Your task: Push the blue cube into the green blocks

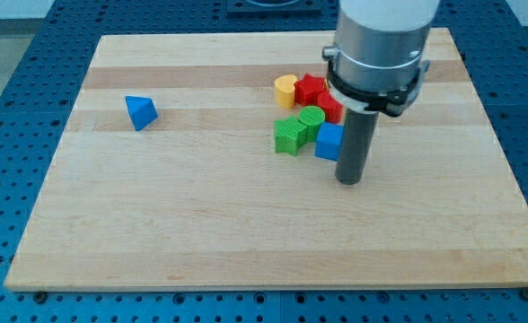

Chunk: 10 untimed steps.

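The blue cube [329, 142] sits right of centre on the wooden board, touching the green blocks on its left. The green star-shaped block [290, 135] and the green round block [311, 118] lie side by side, the round one nearer the view's top. My rod comes down from the arm's grey housing, and my tip [349, 180] rests on the board just right of and slightly below the blue cube, close against its right side.
A red star block [311, 88], another red block [330, 108] and a yellow block [286, 91] cluster just above the green ones. A blue triangular block [141, 112] lies alone at the view's left. The board [201, 224] is ringed by a blue perforated table.
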Motion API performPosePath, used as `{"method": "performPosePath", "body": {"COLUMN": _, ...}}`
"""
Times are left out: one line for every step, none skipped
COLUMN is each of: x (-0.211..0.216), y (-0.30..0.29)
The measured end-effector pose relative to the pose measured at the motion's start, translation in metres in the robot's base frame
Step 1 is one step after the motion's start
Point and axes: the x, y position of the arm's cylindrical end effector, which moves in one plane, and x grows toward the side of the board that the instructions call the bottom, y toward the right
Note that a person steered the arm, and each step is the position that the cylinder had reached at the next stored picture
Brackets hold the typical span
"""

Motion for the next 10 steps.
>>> {"method": "performPosePath", "body": {"x": -0.009, "y": 0.013}}
{"method": "performPosePath", "body": {"x": -0.014, "y": 0.016}}
{"method": "performPosePath", "body": {"x": -0.018, "y": 0.016}}
{"method": "performPosePath", "body": {"x": -0.019, "y": 0.016}}
{"method": "performPosePath", "body": {"x": -0.019, "y": 0.015}}
{"method": "performPosePath", "body": {"x": -0.019, "y": 0.011}}
{"method": "performPosePath", "body": {"x": -0.019, "y": 0.007}}
{"method": "performPosePath", "body": {"x": -0.019, "y": 0.006}}
{"method": "performPosePath", "body": {"x": -0.019, "y": 0.005}}
{"method": "performPosePath", "body": {"x": -0.019, "y": 0.003}}
